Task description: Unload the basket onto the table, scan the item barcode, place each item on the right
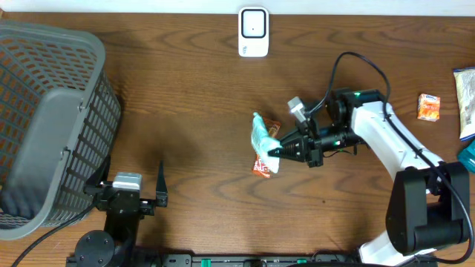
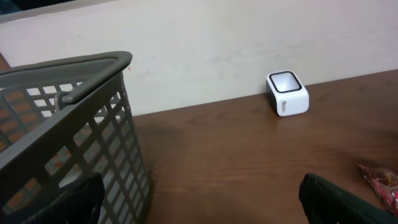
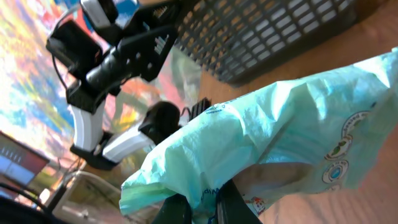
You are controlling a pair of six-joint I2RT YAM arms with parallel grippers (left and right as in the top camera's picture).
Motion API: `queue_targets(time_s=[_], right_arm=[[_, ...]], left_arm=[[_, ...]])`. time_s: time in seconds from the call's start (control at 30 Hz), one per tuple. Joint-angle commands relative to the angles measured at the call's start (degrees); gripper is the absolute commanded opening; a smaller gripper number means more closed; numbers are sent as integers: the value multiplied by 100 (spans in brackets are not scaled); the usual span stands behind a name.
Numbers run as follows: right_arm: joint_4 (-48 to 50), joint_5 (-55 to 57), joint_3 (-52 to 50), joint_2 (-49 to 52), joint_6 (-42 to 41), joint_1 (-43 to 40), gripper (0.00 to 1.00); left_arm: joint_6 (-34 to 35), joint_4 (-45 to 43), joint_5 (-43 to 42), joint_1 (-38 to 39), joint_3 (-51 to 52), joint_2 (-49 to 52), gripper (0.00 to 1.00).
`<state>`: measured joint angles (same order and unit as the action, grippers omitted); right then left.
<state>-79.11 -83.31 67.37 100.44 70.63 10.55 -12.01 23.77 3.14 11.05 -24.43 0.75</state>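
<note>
Brown wooden counter, with a pale green packet gripped near its middle.
Near mid-counter the right tool (image 1: 273, 153) was pinched shut on the pale green packet (image 1: 263, 139), well apart from the white scanner (image 1: 253, 32) at the far edge; the left tool (image 1: 126, 184) stood wide and held nothing, just beside the grey basket (image 1: 52, 111).

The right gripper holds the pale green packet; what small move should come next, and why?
Probably lift the green packet and carry it toward the white scanner. The right gripper is shut on it at mid-table, and the scanner stands apart at the far edge.
</note>
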Motion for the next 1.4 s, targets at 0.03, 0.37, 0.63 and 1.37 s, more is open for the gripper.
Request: queue_targets(time_s=[0.03,0.37,0.63,1.37], right_arm=[[-358,114,-11,-37,673,-96,1],[415,898,52,-37,61,-409,1],[4625,3541,455,-37,-5119,120,1],[3718,6535,6275,3718,-5545,940,1]], left_arm=[[26,-20,-9,17,-11,-13,100],[26,-20,-9,17,-11,-13,100],[26,-20,-9,17,-11,-13,100],[26,-20,-9,17,-11,-13,100]])
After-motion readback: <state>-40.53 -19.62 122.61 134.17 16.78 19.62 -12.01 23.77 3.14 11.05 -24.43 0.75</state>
